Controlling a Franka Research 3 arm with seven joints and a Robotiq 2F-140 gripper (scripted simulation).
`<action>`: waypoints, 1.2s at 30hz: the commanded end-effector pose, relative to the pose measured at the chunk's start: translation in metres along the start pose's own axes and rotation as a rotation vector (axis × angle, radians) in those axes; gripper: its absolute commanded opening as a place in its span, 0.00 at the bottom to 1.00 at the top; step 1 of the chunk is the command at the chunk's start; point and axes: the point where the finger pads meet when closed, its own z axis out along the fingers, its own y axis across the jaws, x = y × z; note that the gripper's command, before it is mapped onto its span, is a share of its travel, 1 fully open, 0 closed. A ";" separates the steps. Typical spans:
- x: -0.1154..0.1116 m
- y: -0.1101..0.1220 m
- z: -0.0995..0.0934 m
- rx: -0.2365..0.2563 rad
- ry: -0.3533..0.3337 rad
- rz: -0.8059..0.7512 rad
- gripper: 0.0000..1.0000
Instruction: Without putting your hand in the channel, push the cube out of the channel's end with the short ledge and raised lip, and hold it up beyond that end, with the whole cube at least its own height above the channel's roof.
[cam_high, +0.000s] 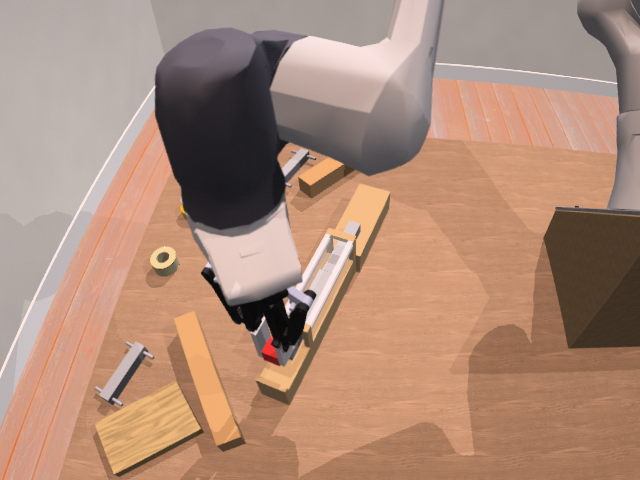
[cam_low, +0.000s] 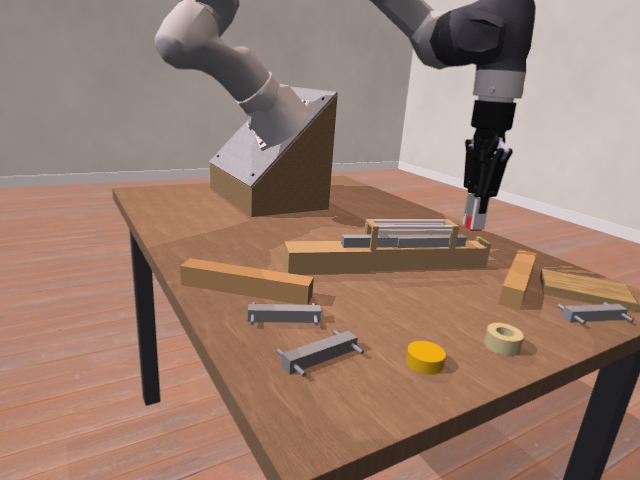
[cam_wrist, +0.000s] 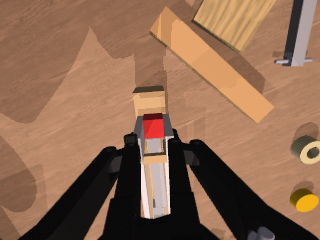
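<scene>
While the black pincer (cam_low: 478, 209) points straight down, it's clenched on the small red cube (cam_low: 468, 222), which sits between pale grey finger pads (cam_low: 476, 214). In the exterior view the cube hangs in the air over the 3 o'clock end of the long tan wooden channel base (cam_low: 386, 256), a bit above the slatted grey roof (cam_low: 410, 224). From the top, the cube sits over the lipped end at about 7 o'clock. A cream ring (cam_low: 504, 338) and yellow disc (cam_low: 425, 356) lie on the brown wooden tabletop (cam_low: 330, 392).
</scene>
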 end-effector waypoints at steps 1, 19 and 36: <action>-0.002 -0.002 -0.026 0.004 -0.009 -0.005 0.00; -0.002 -0.002 -0.045 0.004 -0.009 -0.005 0.00; -0.002 -0.002 -0.045 0.004 -0.009 -0.005 0.00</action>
